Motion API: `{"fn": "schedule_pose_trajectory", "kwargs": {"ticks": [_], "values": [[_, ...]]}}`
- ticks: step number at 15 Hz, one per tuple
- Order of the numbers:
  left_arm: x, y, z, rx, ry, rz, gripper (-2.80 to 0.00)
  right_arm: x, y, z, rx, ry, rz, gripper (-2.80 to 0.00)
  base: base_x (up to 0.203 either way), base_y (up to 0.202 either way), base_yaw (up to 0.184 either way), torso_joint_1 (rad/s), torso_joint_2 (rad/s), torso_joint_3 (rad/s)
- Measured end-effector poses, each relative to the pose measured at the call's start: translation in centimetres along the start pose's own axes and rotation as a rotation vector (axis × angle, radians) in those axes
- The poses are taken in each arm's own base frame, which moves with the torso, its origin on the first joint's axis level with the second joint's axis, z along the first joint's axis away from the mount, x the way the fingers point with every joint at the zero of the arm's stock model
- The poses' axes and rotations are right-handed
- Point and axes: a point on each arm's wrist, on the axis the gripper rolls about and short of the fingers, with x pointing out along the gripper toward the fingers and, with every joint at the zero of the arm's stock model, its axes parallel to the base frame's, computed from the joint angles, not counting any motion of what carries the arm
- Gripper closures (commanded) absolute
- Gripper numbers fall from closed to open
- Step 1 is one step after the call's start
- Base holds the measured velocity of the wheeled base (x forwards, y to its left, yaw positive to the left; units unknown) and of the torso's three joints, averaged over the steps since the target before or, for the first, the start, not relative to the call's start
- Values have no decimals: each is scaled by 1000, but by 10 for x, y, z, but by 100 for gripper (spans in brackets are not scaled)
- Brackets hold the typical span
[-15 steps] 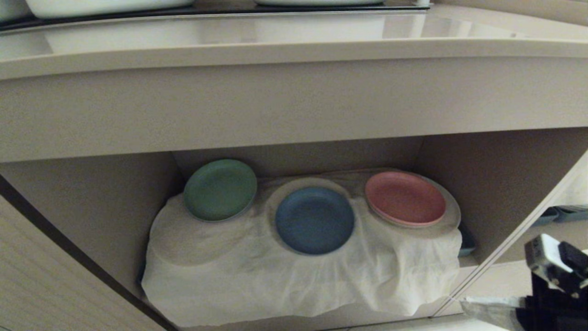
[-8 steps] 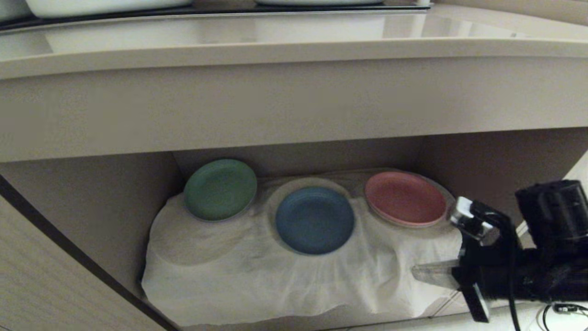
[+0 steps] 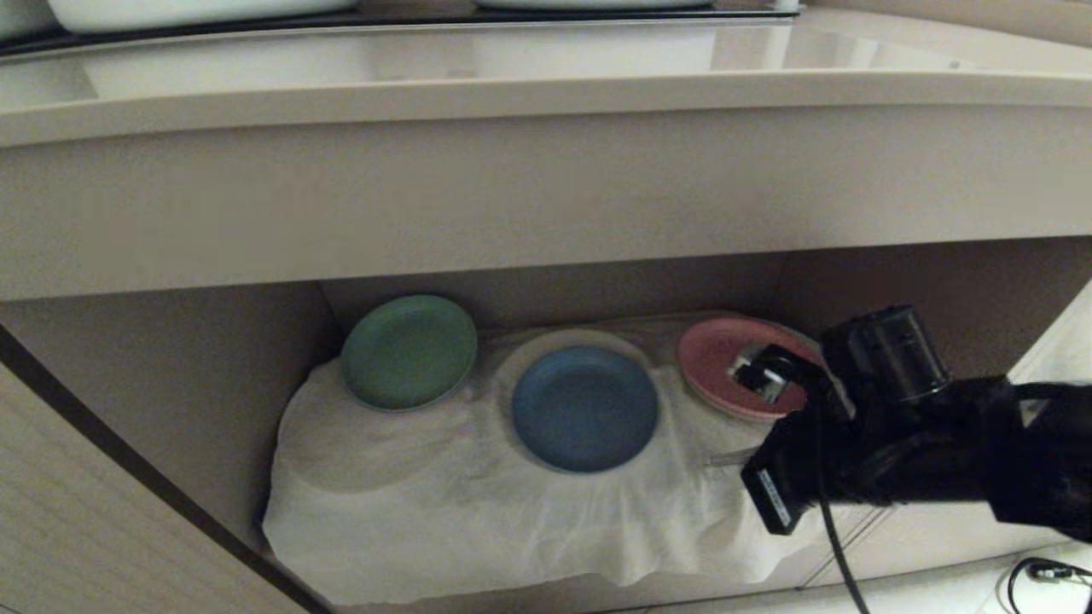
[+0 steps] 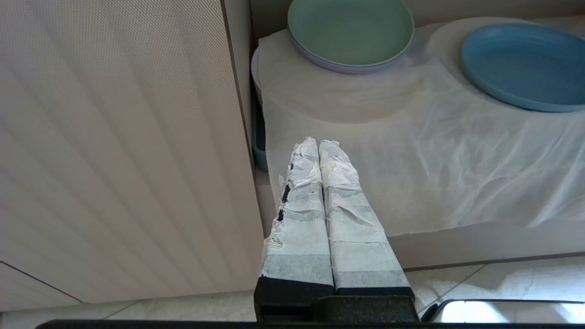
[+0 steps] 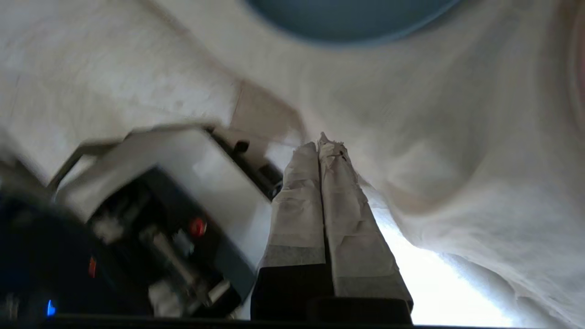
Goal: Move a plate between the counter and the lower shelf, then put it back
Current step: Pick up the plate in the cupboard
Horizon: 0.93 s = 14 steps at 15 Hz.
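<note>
The light-blue plate (image 3: 584, 408) is seen untouched on the lower shelf (image 3: 529, 520); the right hand (image 3: 725, 461), fingers pressed together and empty, is held beside it. Every move remains.

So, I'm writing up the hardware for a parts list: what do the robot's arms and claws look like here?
The right arm is bulky matte black, with a round black housing and a small silver fitting on top, a white label on its side and a thin black cable trailing down. Both the right claw and the left claw have two long, tapering fingers wrapped in wrinkled, frayed white tape above black bases.
</note>
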Motion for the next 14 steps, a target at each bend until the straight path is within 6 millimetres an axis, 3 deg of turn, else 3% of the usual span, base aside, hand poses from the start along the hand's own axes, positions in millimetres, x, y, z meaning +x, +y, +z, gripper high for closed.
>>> {"fn": "schedule_pose_trajectory", "kwargs": {"ticks": [3, 14], "values": [[0, 0, 0, 0, 0, 0, 0, 18, 8, 18, 69, -12, -70, 0, 0, 0, 0, 0, 0, 0], [0, 0, 0, 1, 0, -1, 0, 59, 10, 42, 201, 33, -168, 0, 0, 0, 0, 0, 0, 0]]}}
